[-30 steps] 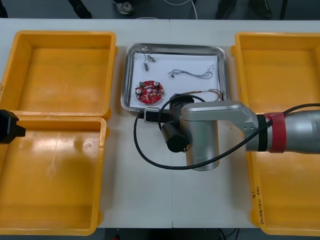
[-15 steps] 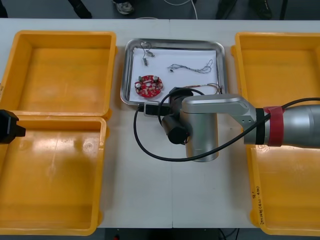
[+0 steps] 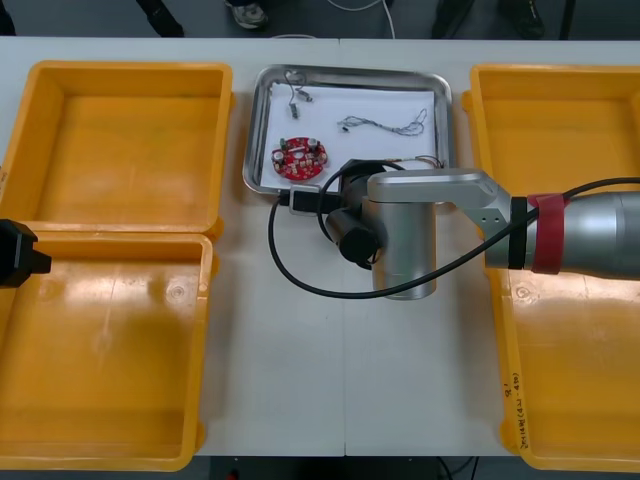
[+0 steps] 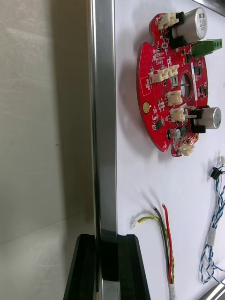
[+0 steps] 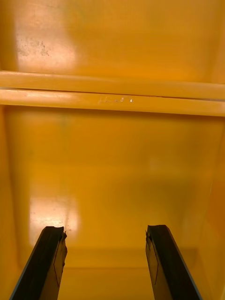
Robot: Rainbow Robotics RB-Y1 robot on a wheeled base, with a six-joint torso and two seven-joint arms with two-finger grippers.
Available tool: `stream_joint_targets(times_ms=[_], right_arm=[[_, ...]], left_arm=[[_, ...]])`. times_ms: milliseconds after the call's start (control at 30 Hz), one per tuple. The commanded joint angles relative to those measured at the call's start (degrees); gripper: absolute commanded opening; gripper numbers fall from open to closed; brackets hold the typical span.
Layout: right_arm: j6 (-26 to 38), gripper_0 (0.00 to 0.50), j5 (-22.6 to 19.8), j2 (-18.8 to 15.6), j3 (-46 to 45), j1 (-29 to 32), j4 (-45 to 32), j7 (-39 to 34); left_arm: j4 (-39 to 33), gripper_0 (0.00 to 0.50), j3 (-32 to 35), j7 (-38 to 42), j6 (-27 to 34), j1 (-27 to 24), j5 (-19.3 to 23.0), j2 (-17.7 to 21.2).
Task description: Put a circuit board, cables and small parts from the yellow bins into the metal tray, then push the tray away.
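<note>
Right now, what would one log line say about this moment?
right jaws: shut on tray rim | tray holds: board, cables | left jaws: open over bin, idle

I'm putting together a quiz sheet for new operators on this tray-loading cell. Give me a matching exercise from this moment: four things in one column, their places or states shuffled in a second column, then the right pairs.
Column one
1. right gripper
2. left gripper
3. circuit board
4. blue and white cable

Column two
A. open, over a yellow bin
B. lying in the right half of the metal tray
C. shut on the tray's near rim
D. lying in the tray's left half

Pairs: 1-C, 2-A, 3-D, 4-B
</note>
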Motion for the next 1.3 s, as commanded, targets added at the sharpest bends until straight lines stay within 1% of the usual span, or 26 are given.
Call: stream_joint_targets(times_ms=[33, 600, 933, 1300], right_arm=[[-1.9, 0.000, -0.6, 0.8, -1.3, -2.8, 1.3, 1.0], [-6.6, 0.000, -0.6, 3.8, -1.4, -3.9, 7.8, 1.0], [-9.1, 0.000, -0.6, 3.8, -1.4, -4.1, 9.5, 1.9], [-13.1, 0.000, -0.6, 2.5, -1.4, -4.2, 10.7, 2.3]], left_arm=[[-1.7, 0.500, 1.6, -4.6, 0.3, 1.1, 0.4, 1.9], [-1.7, 0.500, 1.6, -4.6, 0.3, 1.1, 0.4, 1.9], [-1.7, 0.500, 1.6, -4.6, 0.3, 1.1, 0.4, 1.9], [-1.7, 0.500, 1.6, -4.6, 0.3, 1.1, 0.4, 1.9]])
